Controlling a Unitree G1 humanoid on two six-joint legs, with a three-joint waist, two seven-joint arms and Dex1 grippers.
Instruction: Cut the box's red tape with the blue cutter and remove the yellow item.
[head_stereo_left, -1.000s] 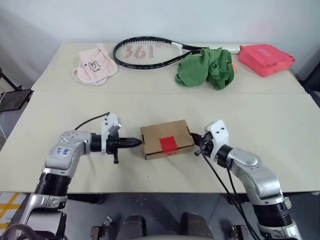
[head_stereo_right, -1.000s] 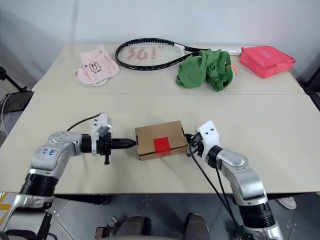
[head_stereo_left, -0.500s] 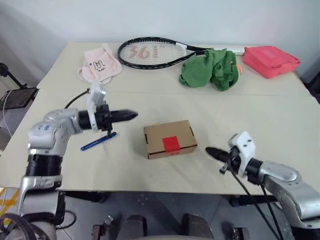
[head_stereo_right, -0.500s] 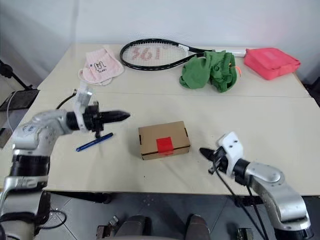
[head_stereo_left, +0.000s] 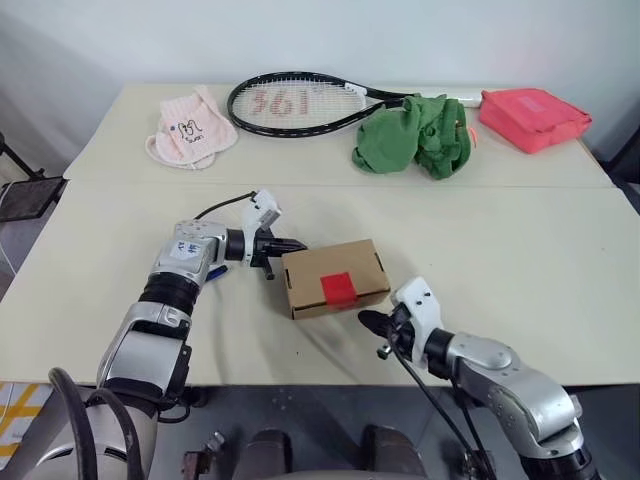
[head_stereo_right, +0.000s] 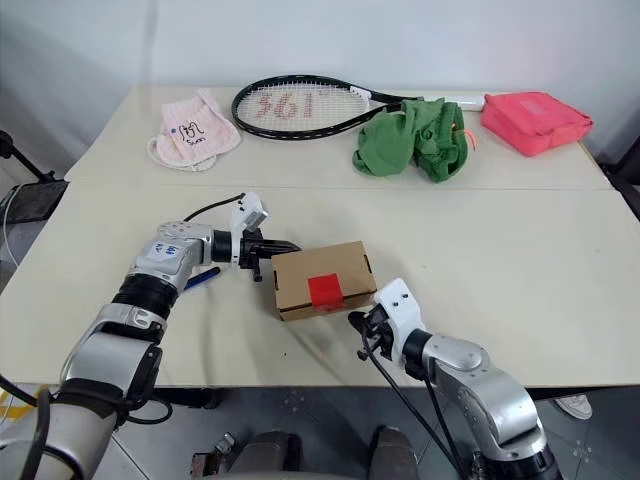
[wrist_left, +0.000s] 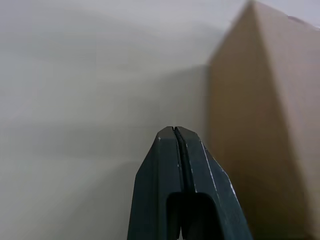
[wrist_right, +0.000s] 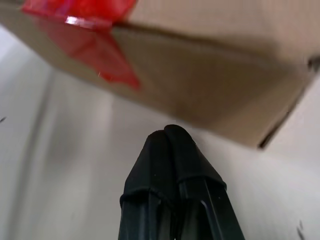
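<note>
box (head_stereo_left: 334, 278) mid-table, red tape (head_stereo_left: 337, 288) intact | left gripper (head_stereo_left: 296, 244) closed empty at its left end | right gripper (head_stereo_left: 366, 319) closed empty near front | blue cutter (head_stereo_right: 201, 277) beside left arm: slim, stiff, likely light; pinch mid-shaft

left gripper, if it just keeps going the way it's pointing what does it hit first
Most likely the box: the shut left gripper points at its near end wall, close by. Whether they already touch is unclear.
</note>
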